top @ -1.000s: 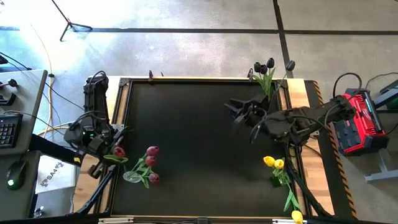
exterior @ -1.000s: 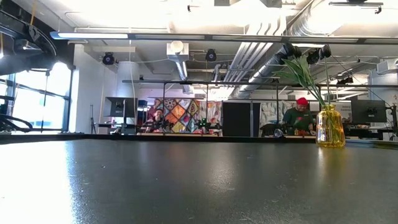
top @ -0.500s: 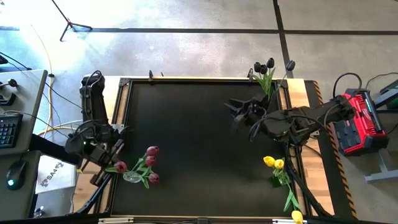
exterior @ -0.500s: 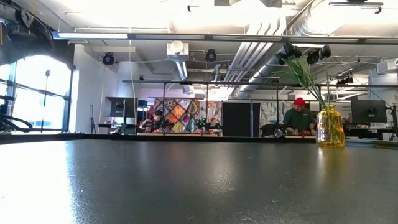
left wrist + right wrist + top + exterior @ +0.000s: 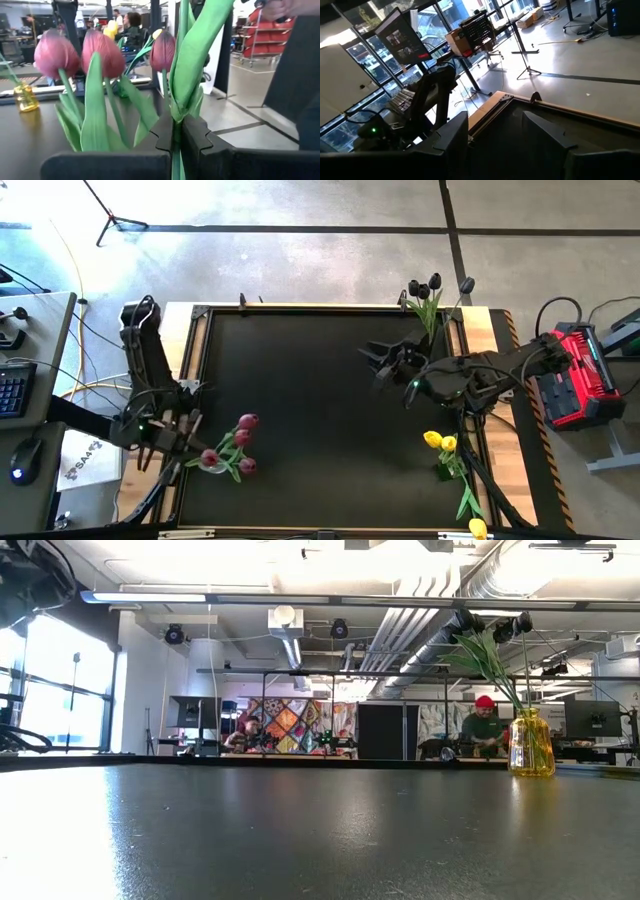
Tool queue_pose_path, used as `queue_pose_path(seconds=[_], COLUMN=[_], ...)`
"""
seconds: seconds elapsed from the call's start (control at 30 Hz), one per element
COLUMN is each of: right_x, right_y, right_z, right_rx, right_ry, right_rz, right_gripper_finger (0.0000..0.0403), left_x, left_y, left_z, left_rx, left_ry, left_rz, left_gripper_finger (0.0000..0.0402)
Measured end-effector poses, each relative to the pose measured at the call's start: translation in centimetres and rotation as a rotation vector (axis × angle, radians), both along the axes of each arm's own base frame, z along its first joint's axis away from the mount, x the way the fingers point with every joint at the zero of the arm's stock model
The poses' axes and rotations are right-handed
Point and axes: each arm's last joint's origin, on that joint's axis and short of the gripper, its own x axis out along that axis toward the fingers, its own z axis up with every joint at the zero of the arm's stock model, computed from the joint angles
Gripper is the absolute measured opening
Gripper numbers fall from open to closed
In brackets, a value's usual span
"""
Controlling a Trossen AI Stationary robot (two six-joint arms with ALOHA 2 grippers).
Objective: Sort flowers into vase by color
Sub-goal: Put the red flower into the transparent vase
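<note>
Pink flower (image 5: 176, 105) stem pinched in the left gripper (image 5: 196, 455) fingers, shut on it, beside the clear vase (image 5: 214, 465) of pink tulips at the black table (image 5: 320, 380) edge, right gripper (image 5: 378, 362) fingers spread wide, holding nothing, above the table.

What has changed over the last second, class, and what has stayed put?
The left gripper, shut on a pink tulip, has carried it toward the near edge and inward, up to the pink bunch. The right gripper stays open over the table's far right; the dark tulips and yellow tulips have not moved.
</note>
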Motion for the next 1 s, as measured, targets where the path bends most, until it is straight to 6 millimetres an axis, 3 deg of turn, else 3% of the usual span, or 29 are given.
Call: queue_pose_path(seconds=[0.53,1.0], right_x=[0.1,0.1], right_y=[0.1,0.2], right_z=[0.0,0.0], right_rx=[0.010,0.014], right_ry=[0.003,0.009], right_rz=[0.046,0.082], right_gripper_finger=[0.0172,0.0172], left_x=[-0.1,-0.9], left_y=[-0.7,0.1], left_z=[-1.9,-0.8], left_rx=[-0.084,-0.165], left_ry=[0.090,0.070], left_rz=[0.049,0.065], left_gripper_finger=[0.0027,0.0125])
